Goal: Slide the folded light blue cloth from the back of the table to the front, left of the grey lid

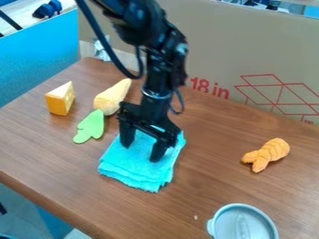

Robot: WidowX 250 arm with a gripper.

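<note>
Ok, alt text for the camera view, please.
A black robot gripper, fingers apart, hangs over a folded turquoise cloth on a brown table. In the picture's left are a toy cheese wedge, a pale yellow cone-shaped toy and a green leaf-shaped toy; to the right, an orange shrimp-like toy and a round gray lid or dish.

lab-like tabletop (pixel 237 126), cardboard backdrop (pixel 230 42)

A brown wood-grained table (pixel 215 179) has a tall tan cardboard panel (pixel 218 42) with red print standing along its far edge. Left of the table runs a bright blue partition (pixel 37 60), with a pale surface (pixel 25 9) beyond. Greyish floor (pixel 18 205) shows below the table's near left edge, and light falls softly across the tabletop.
</note>
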